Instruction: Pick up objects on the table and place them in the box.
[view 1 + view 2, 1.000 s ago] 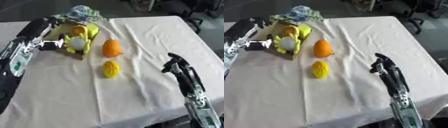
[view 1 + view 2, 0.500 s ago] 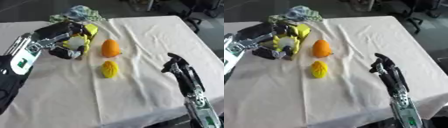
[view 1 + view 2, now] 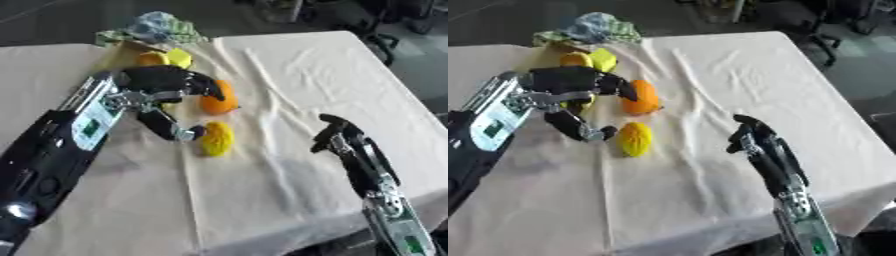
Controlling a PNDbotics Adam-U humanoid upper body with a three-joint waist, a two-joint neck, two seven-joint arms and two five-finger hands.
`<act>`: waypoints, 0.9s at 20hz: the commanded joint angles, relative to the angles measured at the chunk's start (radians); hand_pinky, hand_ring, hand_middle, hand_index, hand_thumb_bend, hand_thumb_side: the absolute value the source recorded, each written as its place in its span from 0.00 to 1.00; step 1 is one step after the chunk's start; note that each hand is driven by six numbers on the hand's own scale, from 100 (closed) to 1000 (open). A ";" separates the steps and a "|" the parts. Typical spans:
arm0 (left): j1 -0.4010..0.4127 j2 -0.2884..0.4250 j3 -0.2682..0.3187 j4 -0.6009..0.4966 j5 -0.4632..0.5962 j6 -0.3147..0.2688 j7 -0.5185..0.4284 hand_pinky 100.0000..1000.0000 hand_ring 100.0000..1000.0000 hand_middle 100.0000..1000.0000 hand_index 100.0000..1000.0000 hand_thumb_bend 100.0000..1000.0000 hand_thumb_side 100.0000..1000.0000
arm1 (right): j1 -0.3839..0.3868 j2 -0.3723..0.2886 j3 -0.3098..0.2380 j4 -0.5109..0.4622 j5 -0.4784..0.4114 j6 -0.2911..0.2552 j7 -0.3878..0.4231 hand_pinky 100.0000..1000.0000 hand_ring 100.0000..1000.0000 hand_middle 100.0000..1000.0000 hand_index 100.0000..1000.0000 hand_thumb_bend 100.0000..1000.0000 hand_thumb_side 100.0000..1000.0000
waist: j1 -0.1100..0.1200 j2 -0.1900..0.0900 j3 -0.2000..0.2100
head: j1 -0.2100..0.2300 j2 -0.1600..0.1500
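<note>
left hand (image 3: 162, 95) spread wide, empty, over orange fruit (image 3: 219, 98) | yellow fruit (image 3: 217, 138) on tabletop (image 3: 289, 65), near box (image 3: 131, 52) | close round one fruit only | right hand (image 3: 337, 136) curled, idle

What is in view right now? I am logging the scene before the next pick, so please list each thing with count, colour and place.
Orange fruit: one, orange, mid table, just beyond the left hand's fingers.
Yellow fruit: one, yellow, lying nearer than the orange fruit, beside the left thumb tip.
Box: one, brownish, far left of the table, largely hidden by the left hand.
Items in the box: at least two, orange-yellow and yellow.
Crumpled cloth: one, blue-green, behind the box at the far edge.
Tablecloth: one, cream, covering the table.
Left hand: black, open, over the table by the two fruits.
Right hand: black, fingers curled, idle at the right.
</note>
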 commanded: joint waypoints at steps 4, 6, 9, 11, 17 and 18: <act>-0.005 -0.046 0.013 0.060 -0.157 -0.126 -0.098 0.80 0.77 0.85 0.92 0.40 0.63 | -0.009 -0.020 0.006 -0.008 -0.014 -0.002 0.020 0.51 0.44 0.44 0.79 0.00 0.59 | -0.003 -0.009 -0.008 | 0.000 -0.003; -0.001 -0.056 0.013 0.075 -0.213 -0.128 -0.072 0.80 0.78 0.85 0.92 0.42 0.63 | -0.009 -0.020 0.007 -0.008 -0.015 -0.002 0.022 0.51 0.44 0.44 0.79 0.00 0.59 | -0.004 -0.008 -0.010 | 0.000 -0.003; 0.008 -0.077 0.022 0.106 -0.289 -0.123 -0.027 0.78 0.76 0.84 0.91 0.38 0.58 | -0.011 -0.018 0.007 -0.007 -0.016 -0.001 0.023 0.51 0.44 0.44 0.79 0.00 0.59 | -0.006 -0.004 -0.013 | 0.002 -0.003; 0.013 -0.089 0.030 0.122 -0.336 -0.114 0.018 0.76 0.73 0.82 0.90 0.35 0.53 | -0.010 -0.018 0.008 -0.005 -0.015 0.001 0.023 0.51 0.44 0.44 0.79 0.00 0.60 | -0.007 -0.002 -0.014 | 0.002 -0.003; 0.031 -0.104 0.053 0.168 -0.395 -0.100 0.178 0.60 0.50 0.56 0.74 0.07 0.17 | -0.007 -0.018 0.008 0.000 -0.008 0.005 0.026 0.51 0.44 0.44 0.78 0.00 0.60 | -0.008 0.003 -0.013 | -0.001 -0.003; 0.031 -0.103 0.057 0.169 -0.390 -0.097 0.209 0.55 0.43 0.47 0.68 0.00 0.09 | -0.007 -0.018 0.008 -0.001 -0.009 0.005 0.026 0.51 0.44 0.44 0.78 0.00 0.60 | -0.008 0.003 -0.012 | -0.002 -0.003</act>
